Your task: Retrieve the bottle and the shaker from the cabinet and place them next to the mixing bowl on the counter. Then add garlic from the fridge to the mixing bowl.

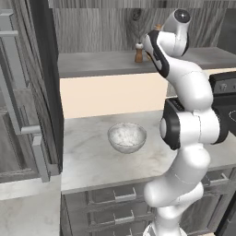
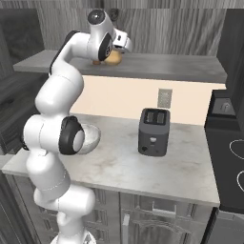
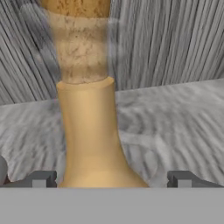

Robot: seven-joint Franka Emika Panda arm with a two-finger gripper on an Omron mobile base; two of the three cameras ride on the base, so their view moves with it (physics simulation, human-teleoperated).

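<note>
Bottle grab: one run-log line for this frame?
phase: reach | gripper: open, straddling bottle | shaker: on shelf | mixing bowl: on counter

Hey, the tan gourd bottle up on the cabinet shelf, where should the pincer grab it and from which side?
Probably the slim neck of the bottle, approached level from the open front of the cabinet. The bottle stands upright on the shelf, and its neck already sits between the open pincer fingertips, narrower than their gap. The bulbous base looks too wide, and the shaker stands close beside it.
</note>
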